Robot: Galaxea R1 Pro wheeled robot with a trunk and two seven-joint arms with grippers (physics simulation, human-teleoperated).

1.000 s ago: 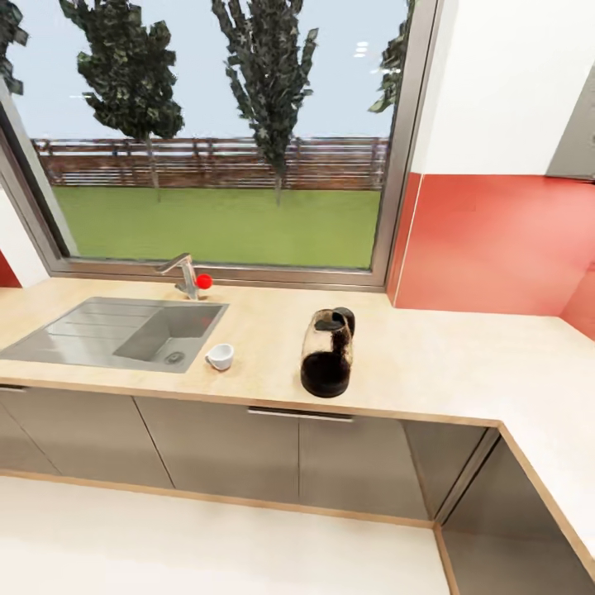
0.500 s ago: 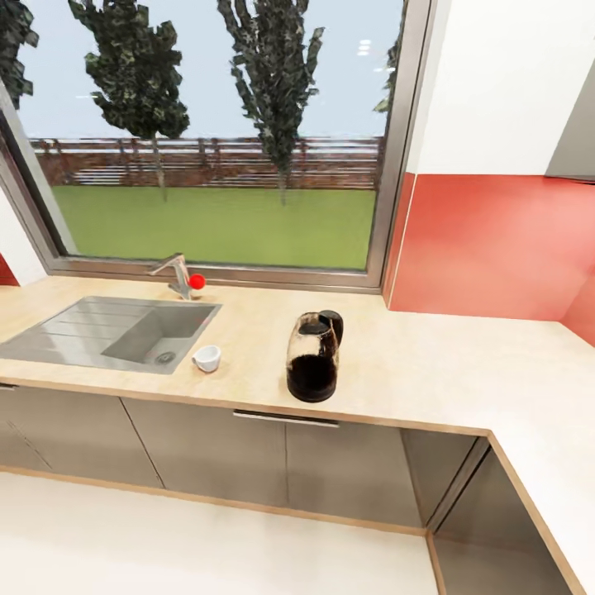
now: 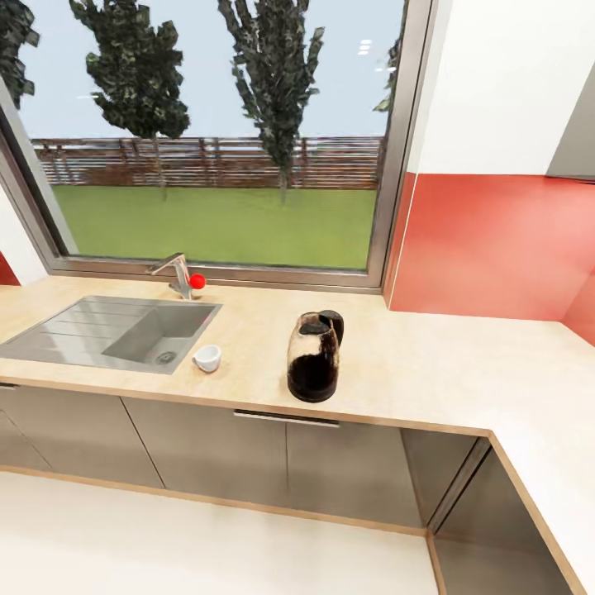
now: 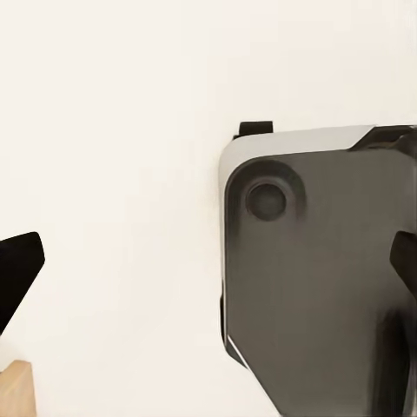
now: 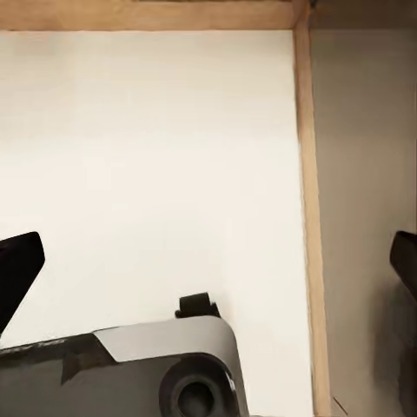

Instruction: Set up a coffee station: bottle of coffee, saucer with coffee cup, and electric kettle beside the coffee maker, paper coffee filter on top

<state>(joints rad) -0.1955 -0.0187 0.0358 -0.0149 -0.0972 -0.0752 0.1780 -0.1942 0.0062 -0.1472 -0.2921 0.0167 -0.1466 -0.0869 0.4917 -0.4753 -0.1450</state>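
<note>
1. 1 steel sink (image 3: pixel 83 330) is sunk into the kitchen countertop (image 3: pixel 430 372) at the far left of the head view, with a ribbed draining board on its left side and 1 basin on its right.
2. 1 tap (image 3: pixel 176 273) stands behind the basin, under the window (image 3: pixel 215 140), and carries 1 red knob (image 3: pixel 197 281).
3. 1 coffee cup (image 3: pixel 207 358), white, sits on the countertop just beside the sink's right front corner, tipped a little to one side.
4. 1 electric kettle (image 3: pixel 313 357) stands upright on the countertop, right of the cup and well apart from it, near the front edge; its body is translucent brown over a dark lower part, with a black lid.
5. Grey cabinet fronts (image 3: pixel 207 446) run below the slab; 1 bar handle (image 3: pixel 285 419) shows under the kettle.
6. A red backsplash (image 3: pixel 496 248) covers the wall at the right, where the countertop turns a corner toward the camera.
7. In the left wrist view, the left gripper (image 4: pixel 208 269) has its 2 dark fingertips (image 4: pixel 17 269) at opposite edges of the frame, spread wide and holding nothing, above the pale floor (image 4: pixel 113 174) and the robot's grey base (image 4: pixel 313 278).
8. In the right wrist view, the right gripper (image 5: pixel 208 265) likewise has 2 fingertips (image 5: pixel 17 265) far apart and empty, over the floor and a cabinet's wooden edge (image 5: pixel 308 217).
</note>
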